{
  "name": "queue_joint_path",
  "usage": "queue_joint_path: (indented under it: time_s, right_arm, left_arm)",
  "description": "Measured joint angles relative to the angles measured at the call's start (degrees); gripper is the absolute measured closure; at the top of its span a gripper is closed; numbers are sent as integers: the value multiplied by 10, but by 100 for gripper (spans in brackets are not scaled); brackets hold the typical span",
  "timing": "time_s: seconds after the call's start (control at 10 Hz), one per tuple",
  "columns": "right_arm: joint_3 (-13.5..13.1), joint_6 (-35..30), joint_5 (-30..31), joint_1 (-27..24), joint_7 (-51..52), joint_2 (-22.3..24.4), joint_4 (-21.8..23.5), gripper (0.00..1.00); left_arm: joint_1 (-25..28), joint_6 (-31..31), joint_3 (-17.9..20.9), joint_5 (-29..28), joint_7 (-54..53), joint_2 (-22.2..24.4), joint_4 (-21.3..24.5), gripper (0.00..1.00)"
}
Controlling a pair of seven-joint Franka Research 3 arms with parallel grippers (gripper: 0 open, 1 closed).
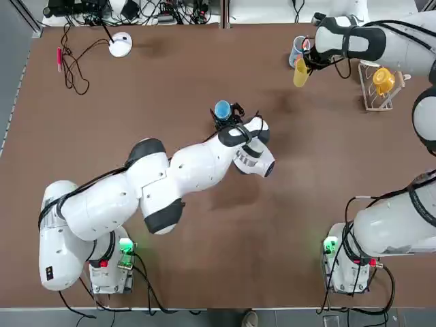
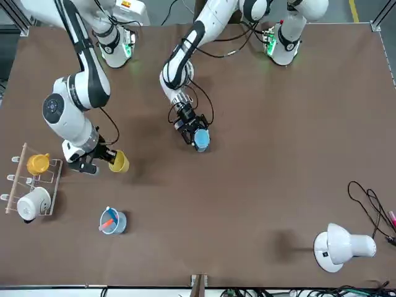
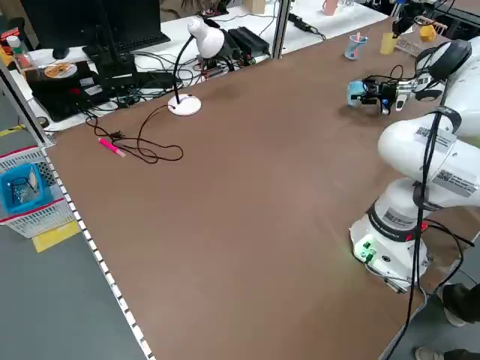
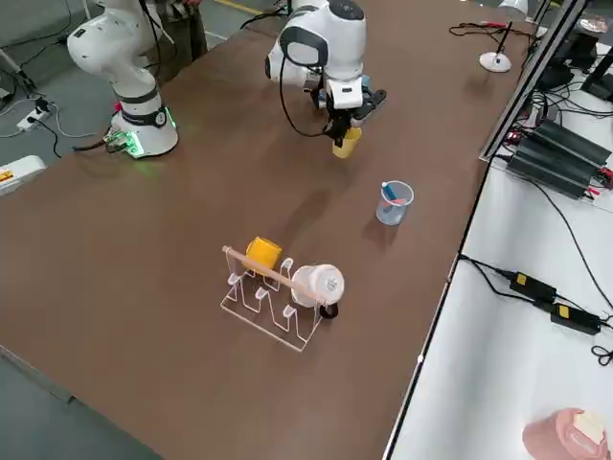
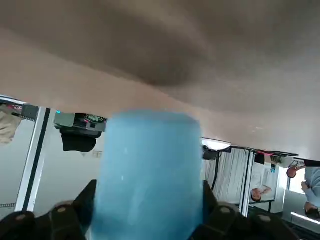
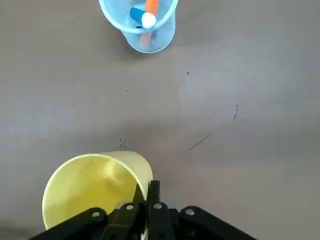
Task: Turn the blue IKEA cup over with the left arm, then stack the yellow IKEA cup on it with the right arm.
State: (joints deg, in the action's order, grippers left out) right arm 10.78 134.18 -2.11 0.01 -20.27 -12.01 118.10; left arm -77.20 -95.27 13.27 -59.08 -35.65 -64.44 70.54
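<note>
While low left claw (image 5: 149,186) gapes round blue cup (image 2: 202,140), right claw (image 6: 146,187) pinches yellow cup (image 6: 82,187).

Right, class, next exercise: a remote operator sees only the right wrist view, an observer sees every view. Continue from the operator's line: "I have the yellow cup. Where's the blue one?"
Observer: The blue cup is at the left gripper, over the middle of the table.
Operator: Anything on the other side of my right gripper?
Observer: Yes, on the robot's right a rack holds an orange-yellow mug and a white mug.
Operator: And at the table's far left?
Observer: A white lamp stands there, well away from both cups.
</note>
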Motion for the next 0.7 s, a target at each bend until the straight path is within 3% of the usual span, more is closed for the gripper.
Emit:
queue_joint_path:
  time_s: [0.4, 0.7]
  right_arm:
    - [0, 0, 0, 0, 0, 0, 0, 96]
    - [-1, 0, 1, 1, 0, 0, -5, 96]
  left_arm:
    - [0, 0, 0, 0, 2, 0, -3, 1]
    - [0, 10, 3, 9, 1, 23, -12, 1]
